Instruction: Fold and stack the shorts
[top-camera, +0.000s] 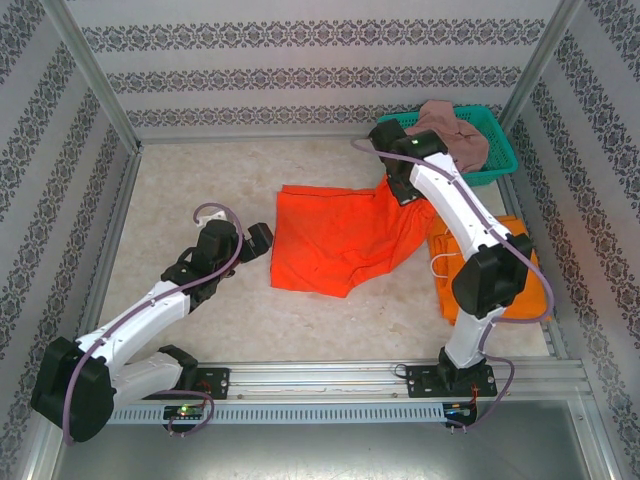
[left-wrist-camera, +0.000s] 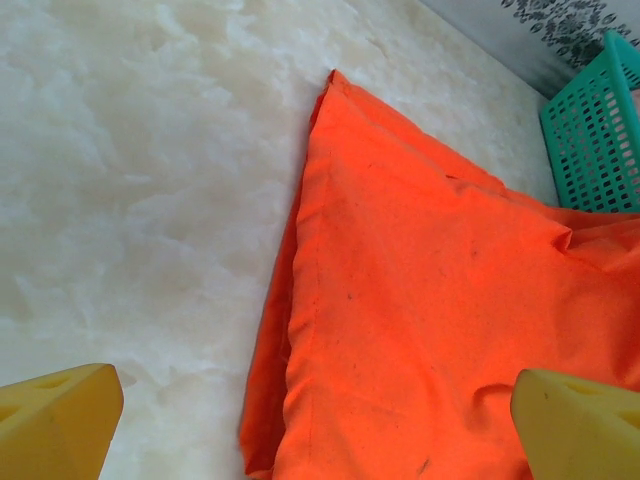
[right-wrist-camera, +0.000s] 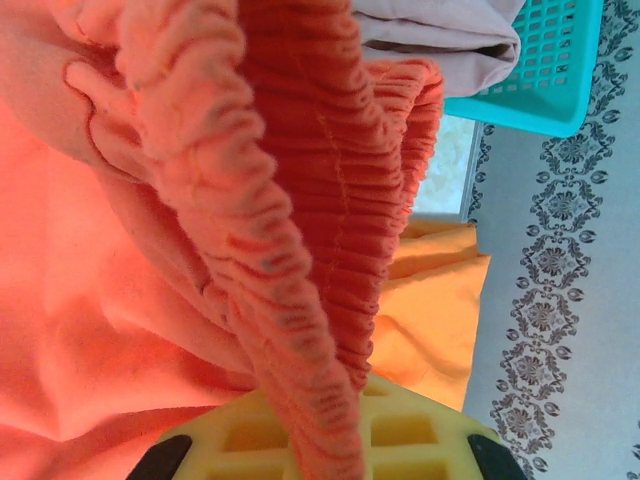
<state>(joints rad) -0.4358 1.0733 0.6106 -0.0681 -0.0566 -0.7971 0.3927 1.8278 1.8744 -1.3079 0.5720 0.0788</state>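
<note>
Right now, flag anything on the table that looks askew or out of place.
The red-orange shorts lie askew: one end is bunched and lifted in the shut right gripper. The pink shorts sit crumpled in the teal basket.

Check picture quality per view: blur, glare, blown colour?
Top external: even soft light, sharp, no glare on the pale marbled table. Left wrist: left gripper's yellow fingertips slightly soft. Right wrist: red-orange cloth shorts close to lens, saturated, waistband detail sharp.

Left gripper (top-camera: 264, 240) spread wide; right gripper (top-camera: 405, 192) clamped, arm outstretched.
</note>
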